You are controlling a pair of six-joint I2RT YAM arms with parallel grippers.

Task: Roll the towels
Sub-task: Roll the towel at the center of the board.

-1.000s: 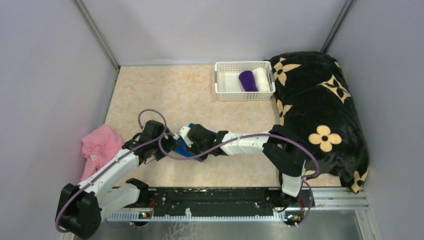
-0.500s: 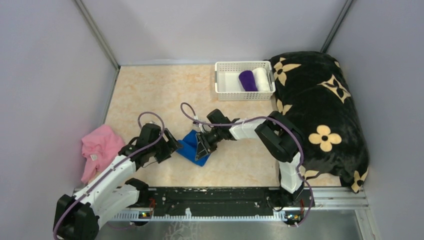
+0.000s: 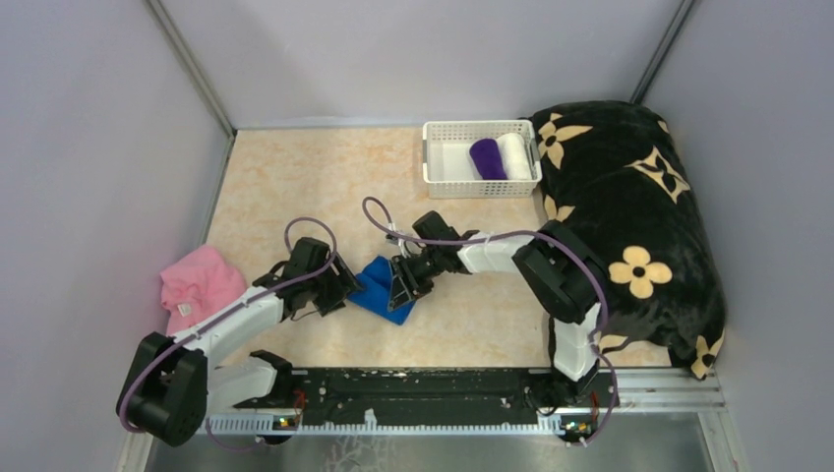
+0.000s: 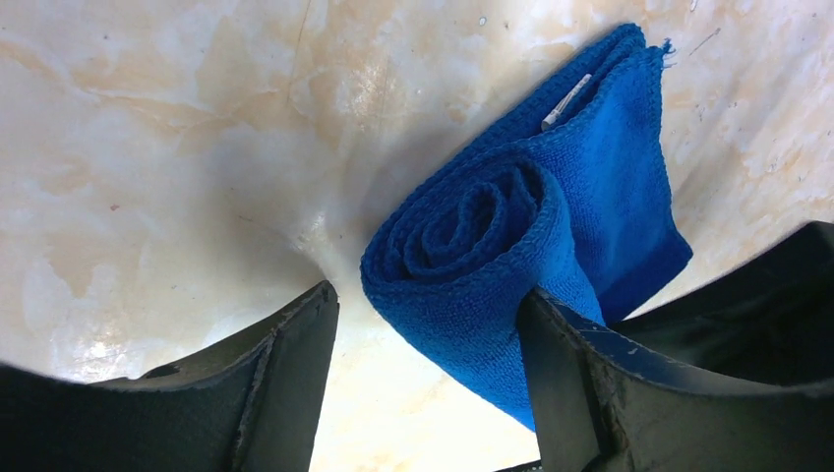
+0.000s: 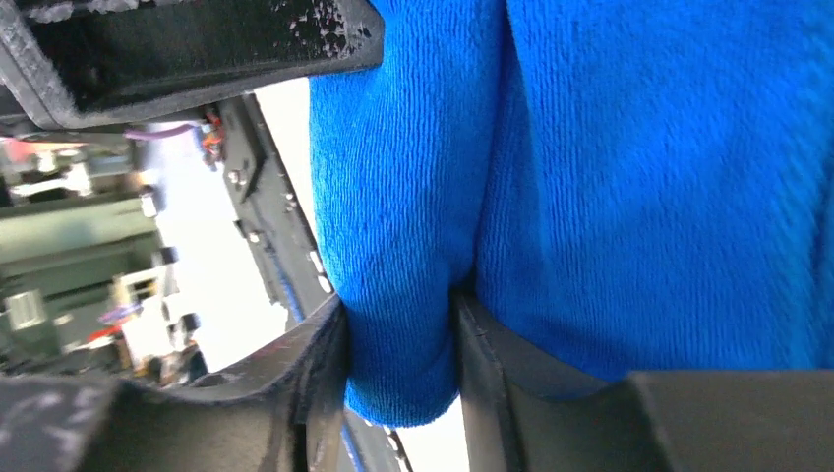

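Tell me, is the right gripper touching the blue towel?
Touching. The right wrist view shows the right gripper pinching a fold of the blue towel between its fingers.

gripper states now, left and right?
Left gripper: open, fingers straddling the rolled end of the blue towel.
Right gripper: shut on a fold of the blue towel.
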